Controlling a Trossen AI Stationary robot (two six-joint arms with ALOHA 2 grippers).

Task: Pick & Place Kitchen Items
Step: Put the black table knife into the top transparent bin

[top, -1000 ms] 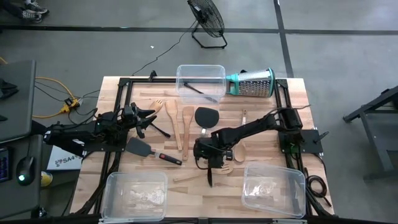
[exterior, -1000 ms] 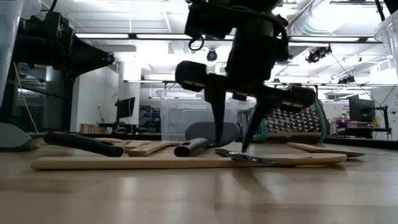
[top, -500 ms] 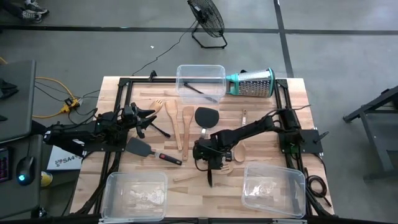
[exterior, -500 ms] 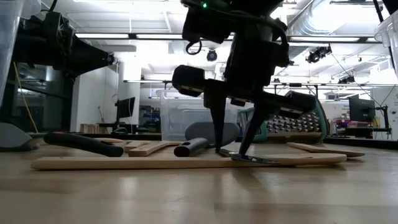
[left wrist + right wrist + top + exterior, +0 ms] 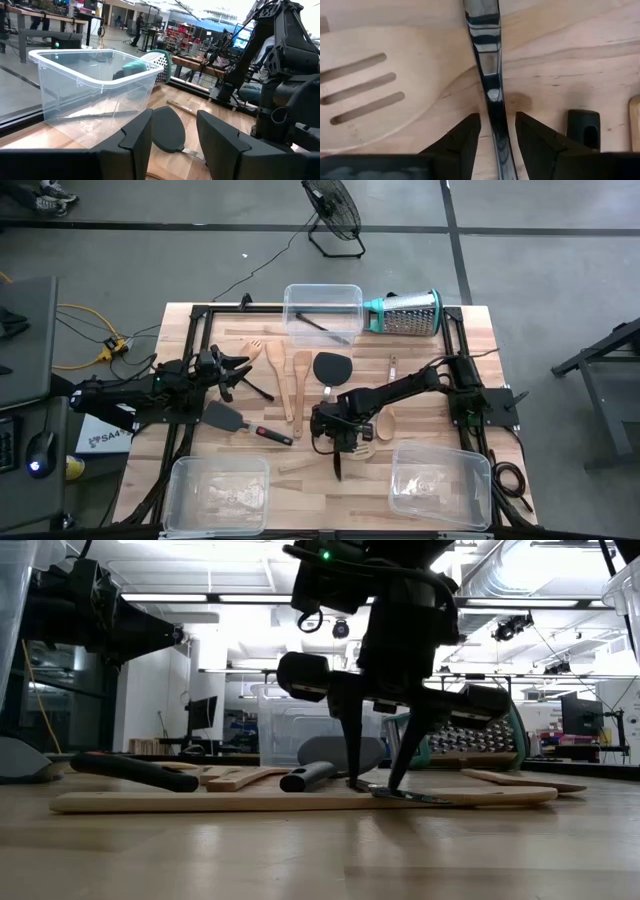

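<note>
A long black spatula lies mid-table, its head (image 5: 332,367) toward the far edge and its handle end (image 5: 337,468) toward the near edge. A separate thin, glossy black utensil runs between the fingers of my right gripper (image 5: 336,442), which points down over it, open. One finger stands on each side of this utensil, with a sliver of wood showing beside it in the right wrist view (image 5: 497,125). A pale slotted wooden spatula (image 5: 370,90) lies beside the utensil. My left gripper (image 5: 240,365) waits at the table's left, level, open, with nothing between its fingers (image 5: 174,140).
Clear bins stand at the far middle (image 5: 322,300), near left (image 5: 218,492) and near right (image 5: 440,483); a thin black tool (image 5: 318,323) lies in the far one. A steel grater (image 5: 405,312) lies beside it. Wooden utensils (image 5: 288,380) and a red-black-handled spatula (image 5: 245,423) lie left of centre.
My right gripper has come down a little over the thin, glossy black utensil, so that its fingertips now stand lower at the utensil's sides. The spatula has not moved.
</note>
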